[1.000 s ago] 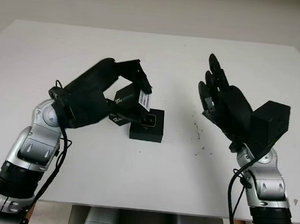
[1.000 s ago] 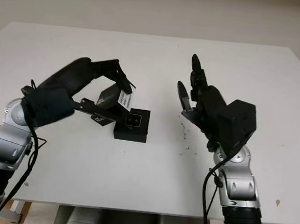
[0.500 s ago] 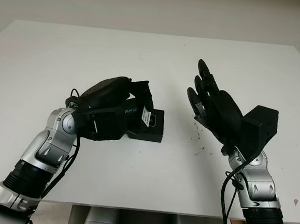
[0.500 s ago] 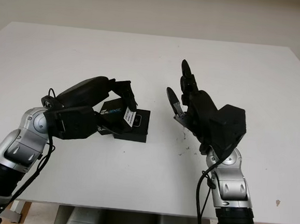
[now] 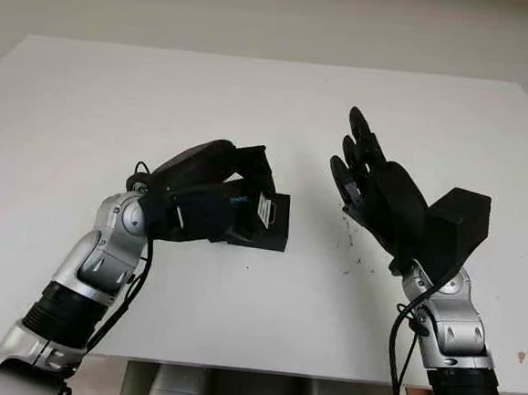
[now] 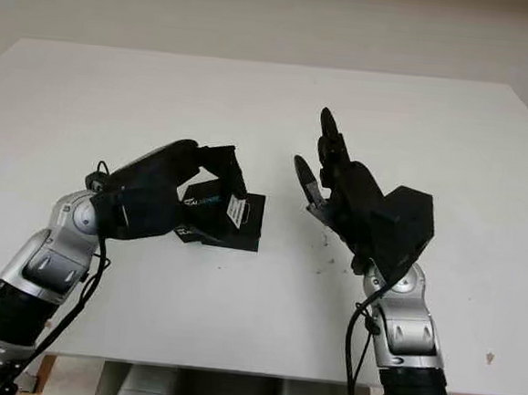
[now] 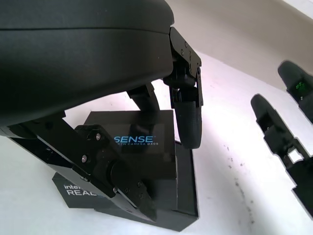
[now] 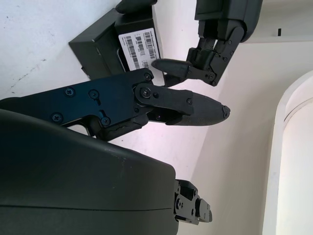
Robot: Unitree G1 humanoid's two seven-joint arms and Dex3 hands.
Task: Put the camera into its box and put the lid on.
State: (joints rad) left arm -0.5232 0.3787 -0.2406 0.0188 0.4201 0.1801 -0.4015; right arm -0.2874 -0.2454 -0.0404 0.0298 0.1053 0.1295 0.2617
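A black box sits at the middle of the white table. My left hand is shut on the black lid, which carries a white barcode label. The lid lies tilted over the box's left part, covering part of the inside, so only the camera's right edge shows. In the left wrist view the lid's printed top lies between my fingers, with the box's edge below it. My right hand is open, raised above the table just right of the box, palm turned toward it.
Small dark specks mark the table right of the box. White tabletop stretches on all sides. The table's front edge runs close to both forearms.
My left hand has brought the lid down and to the right, from above the open box onto it, covering most of the camera. The right hand has shifted slightly left.
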